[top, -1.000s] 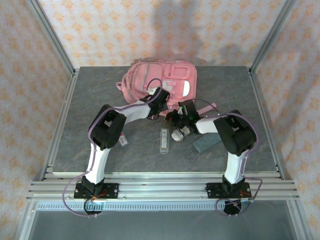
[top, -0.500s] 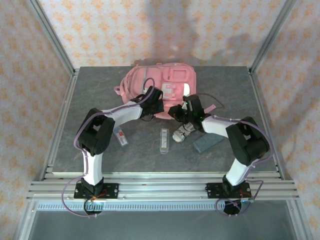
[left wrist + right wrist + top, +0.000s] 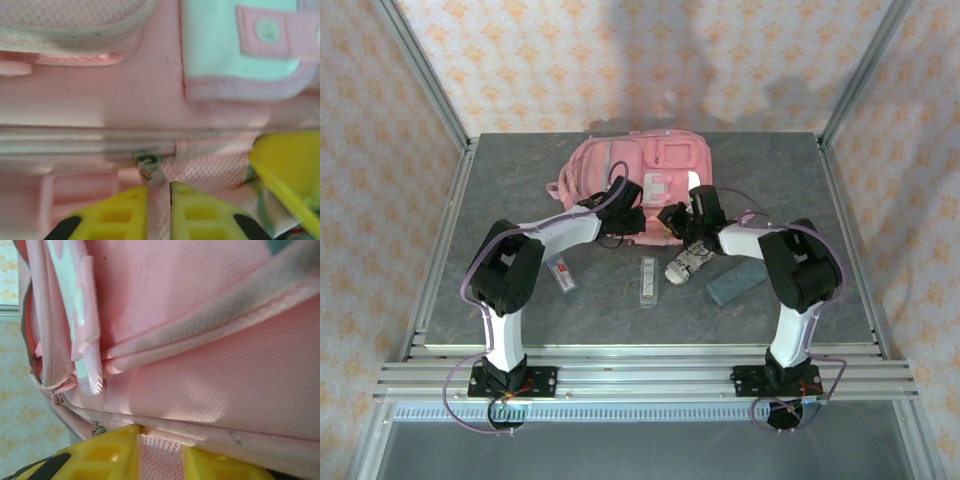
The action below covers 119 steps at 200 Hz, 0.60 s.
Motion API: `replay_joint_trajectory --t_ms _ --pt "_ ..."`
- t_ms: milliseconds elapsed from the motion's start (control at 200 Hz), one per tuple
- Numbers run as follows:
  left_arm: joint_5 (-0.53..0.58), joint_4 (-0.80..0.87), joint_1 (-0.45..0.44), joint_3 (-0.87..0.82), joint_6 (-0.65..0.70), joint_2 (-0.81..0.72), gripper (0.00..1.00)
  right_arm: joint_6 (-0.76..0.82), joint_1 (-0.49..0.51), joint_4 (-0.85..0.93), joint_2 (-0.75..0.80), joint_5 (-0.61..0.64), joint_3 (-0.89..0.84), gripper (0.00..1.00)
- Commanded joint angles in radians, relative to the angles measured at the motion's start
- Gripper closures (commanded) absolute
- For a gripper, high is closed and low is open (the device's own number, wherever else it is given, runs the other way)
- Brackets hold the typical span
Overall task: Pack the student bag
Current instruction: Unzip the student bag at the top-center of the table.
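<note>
- Two grippers meet the student bag (image 3: 640, 165), which lies flat at the far middle of the table (image 3: 520, 180), its zip seam crosswise just beyond the jaws.
- We see the left gripper (image 3: 159, 189) narrowly parted around the zip pull (image 3: 148, 165); the right gripper (image 3: 161, 435) straddles pink mesh (image 3: 161, 447).
- Whether either pinches, we cannot tell; the bag's opening is hidden.

There is one pink bag (image 3: 640, 165). There are two robot arms, a left arm (image 3: 505, 275) and a right arm (image 3: 800, 265). There is one table (image 3: 820, 200). Four small things lie on it: one little flat packet (image 3: 560, 273), one long clear box (image 3: 647, 280), one white patterned roll (image 3: 688, 262) and one grey-blue block (image 3: 735, 283).
</note>
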<state>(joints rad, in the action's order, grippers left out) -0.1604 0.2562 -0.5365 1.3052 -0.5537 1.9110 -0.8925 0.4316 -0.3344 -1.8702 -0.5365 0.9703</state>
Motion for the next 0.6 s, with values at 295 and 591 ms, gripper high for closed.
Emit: replay_joint_trajectory --t_ms 295,591 --pt "0.100 0.057 -0.020 0.083 0.001 0.044 0.59 -0.049 -0.010 -0.056 -0.056 0.053 0.005 0.88" --pt "0.133 0.095 -0.039 0.149 -0.025 0.125 0.60 -0.056 -0.010 -0.074 -0.063 0.044 0.001 0.92"
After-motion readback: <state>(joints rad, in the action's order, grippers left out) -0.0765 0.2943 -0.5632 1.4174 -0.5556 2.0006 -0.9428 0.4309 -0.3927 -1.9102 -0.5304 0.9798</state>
